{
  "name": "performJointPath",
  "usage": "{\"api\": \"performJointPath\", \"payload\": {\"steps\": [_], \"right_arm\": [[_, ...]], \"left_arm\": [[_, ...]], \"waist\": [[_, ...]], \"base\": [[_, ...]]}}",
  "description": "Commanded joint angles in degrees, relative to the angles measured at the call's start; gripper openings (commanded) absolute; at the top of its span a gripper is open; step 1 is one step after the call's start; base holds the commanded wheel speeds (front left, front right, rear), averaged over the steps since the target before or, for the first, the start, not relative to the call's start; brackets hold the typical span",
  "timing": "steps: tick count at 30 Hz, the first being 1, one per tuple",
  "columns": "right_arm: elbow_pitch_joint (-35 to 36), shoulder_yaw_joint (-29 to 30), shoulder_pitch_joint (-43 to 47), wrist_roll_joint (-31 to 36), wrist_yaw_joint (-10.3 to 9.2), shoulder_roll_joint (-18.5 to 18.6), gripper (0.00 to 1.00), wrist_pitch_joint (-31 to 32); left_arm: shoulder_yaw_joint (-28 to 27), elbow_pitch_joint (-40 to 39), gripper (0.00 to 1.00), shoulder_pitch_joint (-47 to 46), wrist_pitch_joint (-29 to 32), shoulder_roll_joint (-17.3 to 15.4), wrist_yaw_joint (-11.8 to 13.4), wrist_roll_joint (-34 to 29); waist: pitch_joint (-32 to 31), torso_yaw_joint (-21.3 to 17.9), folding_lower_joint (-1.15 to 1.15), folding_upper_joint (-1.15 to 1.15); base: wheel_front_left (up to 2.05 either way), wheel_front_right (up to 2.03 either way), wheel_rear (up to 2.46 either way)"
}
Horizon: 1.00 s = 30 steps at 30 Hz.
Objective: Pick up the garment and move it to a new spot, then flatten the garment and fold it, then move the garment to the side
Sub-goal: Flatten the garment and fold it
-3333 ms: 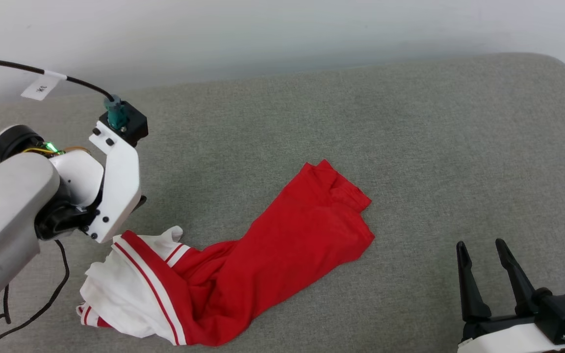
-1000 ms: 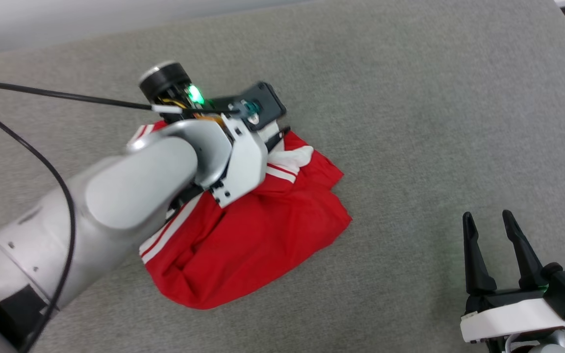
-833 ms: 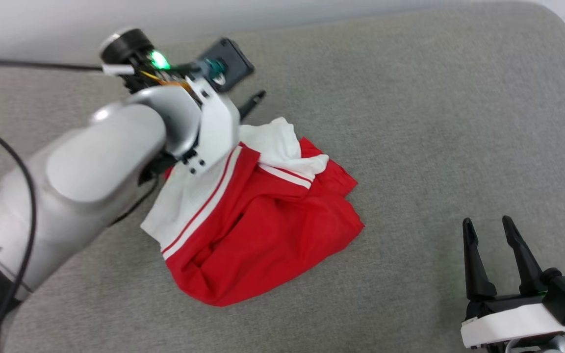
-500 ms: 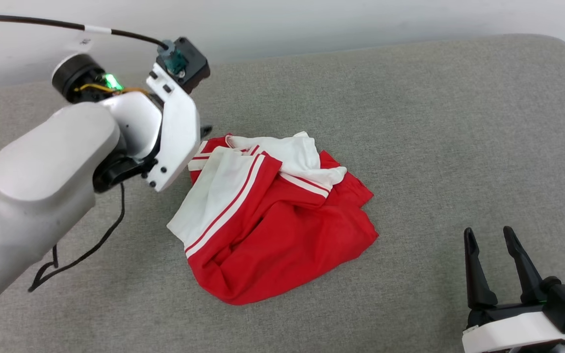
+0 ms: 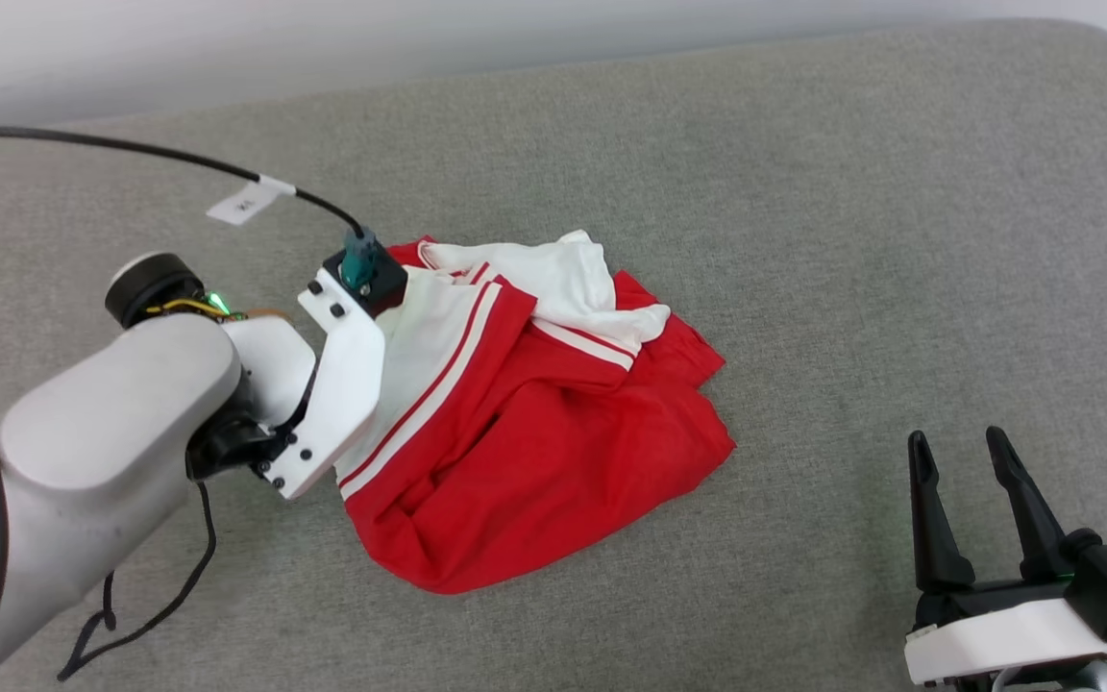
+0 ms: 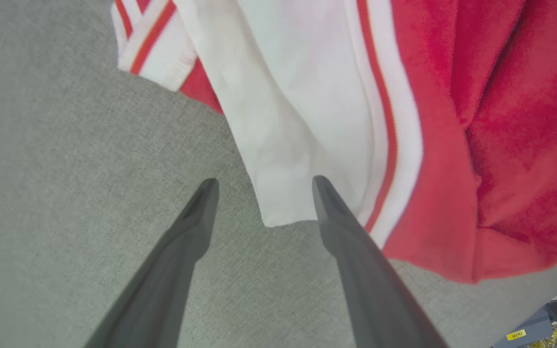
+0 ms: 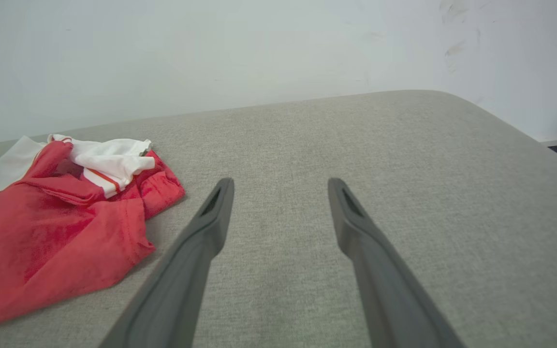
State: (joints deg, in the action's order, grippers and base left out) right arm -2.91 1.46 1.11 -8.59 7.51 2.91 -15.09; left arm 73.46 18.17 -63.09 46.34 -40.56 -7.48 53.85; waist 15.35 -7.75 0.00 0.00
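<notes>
The garment (image 5: 534, 423) lies in a crumpled heap mid-surface, red body with a white sleeve (image 5: 553, 274) folded over its top. My left arm (image 5: 337, 384) hangs over the heap's left edge, its fingers hidden under the wrist in the head view. In the left wrist view my left gripper (image 6: 265, 186) is open, pointing down, with a corner of the garment's white cloth (image 6: 283, 125) lying below the gap between its fingers. My right gripper (image 5: 957, 447) stands open at the lower right, well apart from the garment (image 7: 56, 227), with nothing in it (image 7: 281, 183).
The grey padded surface (image 5: 851, 240) runs to a rounded far right corner, with a white wall behind. A black cable (image 5: 131, 154) with a white tag trails from my left wrist, and more cable loops at the lower left (image 5: 131, 615).
The left arm dragged the sleeve end over the red body into a heap and let go. Since half a second ago its wrist has come nearer, over the heap's left edge. The camera shifted too.
</notes>
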Motion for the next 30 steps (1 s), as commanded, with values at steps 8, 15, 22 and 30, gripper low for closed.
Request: {"api": "performJointPath", "payload": {"steps": [8, 15, 22, 30], "right_arm": [[0.1, -0.6, -2.5, -0.4, -0.04, 0.0, 1.00, -0.1], [-0.2, 0.8, -0.7, -0.4, -0.04, -0.1, 1.00, -0.1], [-0.7, 1.2, 1.6, 0.2, -0.03, 0.0, 1.00, -0.1], [-0.5, 1.3, 3.1, 1.0, -0.04, 0.0, 1.00, -0.1]], "left_arm": [[0.4, 2.2, 0.23, 5.1, 3.6, 1.3, 0.2, -3.1], [0.2, 0.7, 0.00, 4.7, -0.8, 0.9, 0.2, -2.8], [-3.4, 0.1, 0.00, 4.6, -17.7, -1.6, 0.7, -3.8], [-8.5, -5.6, 0.00, 18.4, -31.3, -9.5, 10.1, 2.3]], "waist": [[3.7, -1.9, 0.00, 0.00], [2.4, -0.6, 0.00, 0.00], [-1.6, 3.7, 0.00, 0.00], [-4.4, 6.8, 0.00, 0.00]], "base": [[0.00, 0.00, 0.00], [0.00, 0.00, 0.00], [0.00, 0.00, 0.00], [0.00, 0.00, 0.00]]}}
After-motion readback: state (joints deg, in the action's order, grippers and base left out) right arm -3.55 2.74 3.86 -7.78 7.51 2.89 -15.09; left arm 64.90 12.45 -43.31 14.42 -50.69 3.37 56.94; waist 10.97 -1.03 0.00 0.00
